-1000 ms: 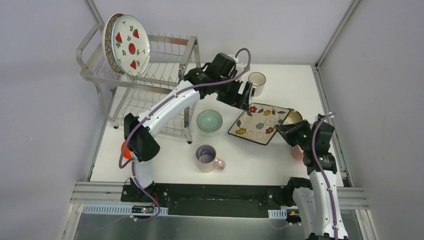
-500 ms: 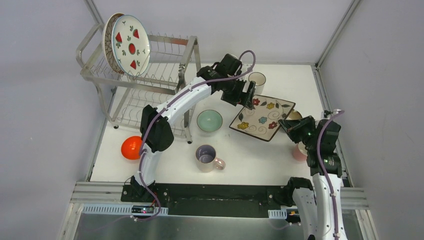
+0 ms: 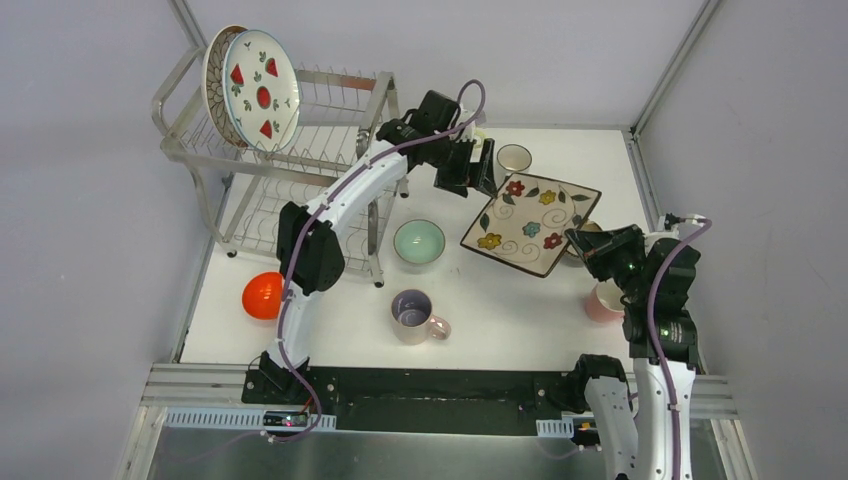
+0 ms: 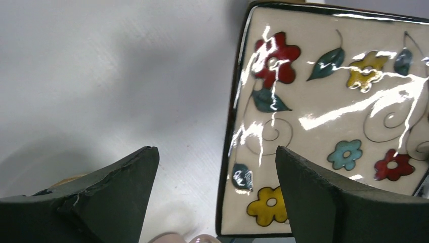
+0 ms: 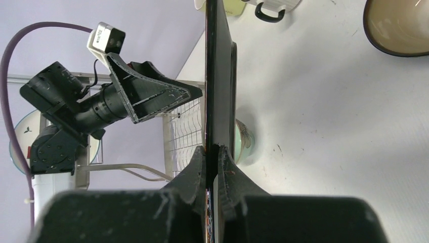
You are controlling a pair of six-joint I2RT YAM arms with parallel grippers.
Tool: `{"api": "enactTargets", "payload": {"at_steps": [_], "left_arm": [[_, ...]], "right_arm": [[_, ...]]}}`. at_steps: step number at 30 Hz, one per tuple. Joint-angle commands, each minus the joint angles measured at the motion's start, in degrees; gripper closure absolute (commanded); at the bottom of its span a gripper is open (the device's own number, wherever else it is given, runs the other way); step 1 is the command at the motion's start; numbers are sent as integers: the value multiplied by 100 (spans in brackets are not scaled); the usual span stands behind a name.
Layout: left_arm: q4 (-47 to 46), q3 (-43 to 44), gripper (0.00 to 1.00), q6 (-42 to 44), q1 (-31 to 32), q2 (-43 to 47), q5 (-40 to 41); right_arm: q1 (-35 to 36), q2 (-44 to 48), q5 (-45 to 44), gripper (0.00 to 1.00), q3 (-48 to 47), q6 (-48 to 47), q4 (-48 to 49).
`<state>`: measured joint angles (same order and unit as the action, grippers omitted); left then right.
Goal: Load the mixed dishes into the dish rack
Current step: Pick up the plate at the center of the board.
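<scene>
I have the right gripper (image 5: 212,152) pinched tight on the middle of one edge of the glossy square ceramic plate with painted flowers (image 3: 530,222), holding it tipped up over the white table (image 3: 500,310), well right of the rack, so its far edge is free to be taken (a plate lying flat gives jaws nothing to bite). The left gripper (image 4: 215,152) hangs just beside that edge, jaws spread wide with nothing between them. I read this as lining up a handover, since the two-tier silver wire dish rack (image 3: 330,100), two round plates (image 3: 262,90) upright in its top tier, stands on the left arm's side
</scene>
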<state>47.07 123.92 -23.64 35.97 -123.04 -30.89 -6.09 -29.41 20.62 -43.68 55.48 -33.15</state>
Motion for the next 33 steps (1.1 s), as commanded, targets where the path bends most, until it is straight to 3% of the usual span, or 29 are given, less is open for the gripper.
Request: {"api": "enactTargets", "payload": {"at_steps": [1,4,17,23,33], "left_arm": [[-677,139,11,-511,21,-120,-959],[-1234,-192,11,-856,69,-55,-1385],[-1789,-812,16,-1332,310,332,-1808],[-2302,-1077,27,-2019,403,815,-1808],[-2467,-794,53,-2453,665,1294,-1722]], "right_arm": [[-24,199,334,100,-697,552,1401],[-24,175,421,100,-716,692,1496],[-24,290,514,100,-404,1049,1856],[-24,427,427,100,-120,929,1739],[-24,1007,163,100,678,588,1171]]}}
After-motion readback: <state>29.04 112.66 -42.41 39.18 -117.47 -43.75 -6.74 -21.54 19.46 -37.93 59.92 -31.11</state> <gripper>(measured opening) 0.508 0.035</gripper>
